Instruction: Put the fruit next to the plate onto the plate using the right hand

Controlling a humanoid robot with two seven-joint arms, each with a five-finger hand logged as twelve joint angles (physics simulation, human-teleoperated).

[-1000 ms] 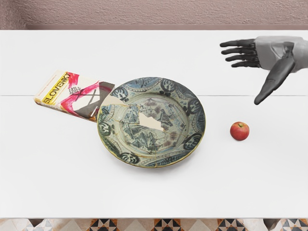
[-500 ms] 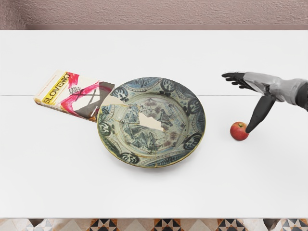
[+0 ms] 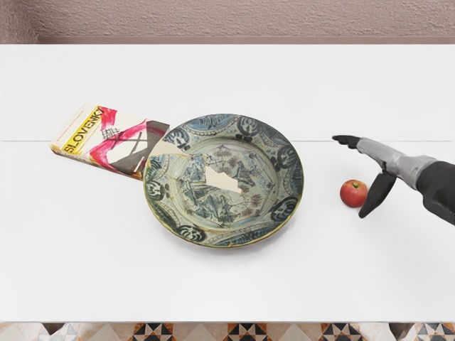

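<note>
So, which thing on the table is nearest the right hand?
The small red apple, just beside the right hand; plate and book lie farther left.

1. A book (image 3: 106,140) lies flat on the left part of the surface (image 3: 227,284), turned at a slant. Its cover is white with pink and grey strokes, and a yellow band along 1 edge carries lettering that starts "SLOVEN".
2. The surface is white, with 1 faint line crossing it from left to right.
3. A mauve wall (image 3: 227,18) runs behind its far edge.
4. A patterned tile floor (image 3: 249,332) shows below its near edge.
</note>
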